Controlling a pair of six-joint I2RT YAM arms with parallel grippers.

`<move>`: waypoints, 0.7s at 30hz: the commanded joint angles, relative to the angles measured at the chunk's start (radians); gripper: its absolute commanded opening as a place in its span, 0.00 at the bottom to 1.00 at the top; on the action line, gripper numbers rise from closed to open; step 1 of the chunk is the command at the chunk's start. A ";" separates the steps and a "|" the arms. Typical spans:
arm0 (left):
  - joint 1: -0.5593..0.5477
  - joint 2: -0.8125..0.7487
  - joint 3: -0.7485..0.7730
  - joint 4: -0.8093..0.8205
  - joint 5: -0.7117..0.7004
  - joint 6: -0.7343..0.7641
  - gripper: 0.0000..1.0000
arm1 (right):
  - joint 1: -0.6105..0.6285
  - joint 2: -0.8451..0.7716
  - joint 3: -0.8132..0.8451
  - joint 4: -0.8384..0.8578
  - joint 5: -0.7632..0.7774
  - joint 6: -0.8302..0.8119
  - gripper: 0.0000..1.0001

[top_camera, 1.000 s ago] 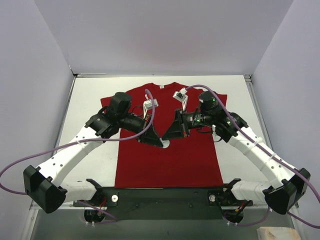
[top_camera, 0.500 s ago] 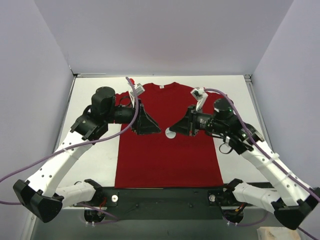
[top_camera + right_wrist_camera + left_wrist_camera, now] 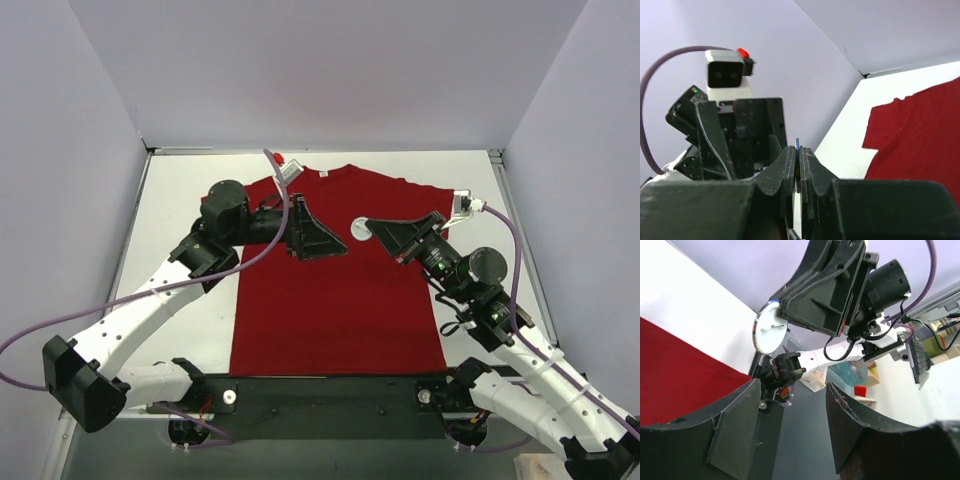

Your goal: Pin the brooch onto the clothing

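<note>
Right gripper (image 3: 799, 154) clamped on edge of brooch (image 3: 361, 229), holding it in air above upper chest of shirt (image 3: 330, 310) spread flat on worktop (image 3: 185, 190). Left gripper (image 3: 792, 390) wide apart, empty, near brooch.

Above the chest of the flat dark red T-shirt (image 3: 335, 310), the black left gripper (image 3: 335, 243), jaws apart, and the black right gripper (image 3: 373, 227), clamped on the small round white-backed brooch (image 3: 360, 229), faced each other across only a narrow gap. Open passage lay over the shirt's lower half, between the white left arm (image 3: 140, 310) and the white right arm (image 3: 530, 350). Pale lavender walls (image 3: 60, 150) hemmed the white table (image 3: 180, 190) on three sides.
</note>
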 commanded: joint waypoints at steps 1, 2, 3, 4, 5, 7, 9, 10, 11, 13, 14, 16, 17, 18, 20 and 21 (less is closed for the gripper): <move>-0.051 0.066 0.057 0.114 -0.012 -0.055 0.63 | 0.006 0.036 0.060 0.187 0.002 0.029 0.00; -0.059 0.078 0.068 0.116 -0.012 -0.054 0.62 | 0.006 0.039 0.063 0.197 -0.002 0.032 0.00; -0.064 0.088 0.069 0.124 -0.011 -0.059 0.61 | 0.006 0.044 0.068 0.198 -0.008 0.033 0.00; -0.067 0.101 0.069 0.148 -0.012 -0.065 0.60 | 0.008 0.047 0.071 0.198 -0.011 0.036 0.00; -0.067 0.106 0.066 0.168 -0.009 -0.081 0.58 | 0.009 0.047 0.071 0.200 -0.012 0.038 0.00; -0.068 0.114 0.053 0.228 -0.011 -0.101 0.56 | 0.008 0.042 0.069 0.201 -0.012 0.039 0.00; -0.067 0.120 0.048 0.240 -0.021 -0.109 0.53 | 0.008 0.039 0.068 0.200 -0.011 0.039 0.00; -0.067 0.125 0.048 0.245 -0.030 -0.109 0.52 | 0.008 0.035 0.066 0.200 -0.011 0.039 0.00; -0.065 0.125 0.045 0.248 -0.049 -0.108 0.51 | 0.008 0.035 0.065 0.200 -0.012 0.042 0.00; -0.059 0.122 0.033 0.268 -0.069 -0.109 0.49 | 0.008 0.027 0.062 0.194 -0.009 0.042 0.00; -0.056 0.120 0.024 0.291 -0.072 -0.126 0.49 | 0.008 0.025 0.057 0.194 -0.003 0.044 0.00; -0.042 0.114 -0.004 0.365 -0.075 -0.149 0.48 | 0.008 0.012 0.050 0.194 0.006 0.044 0.00; -0.039 0.114 -0.009 0.384 -0.078 -0.172 0.47 | 0.008 0.007 0.048 0.192 0.012 0.042 0.00; -0.032 0.114 -0.012 0.401 -0.083 -0.178 0.45 | 0.009 0.001 0.046 0.191 0.012 0.041 0.00; -0.029 0.109 -0.024 0.406 -0.096 -0.183 0.40 | 0.008 -0.002 0.046 0.189 0.017 0.039 0.00; -0.027 0.105 -0.029 0.415 -0.109 -0.186 0.39 | 0.009 -0.004 0.048 0.187 0.017 0.038 0.00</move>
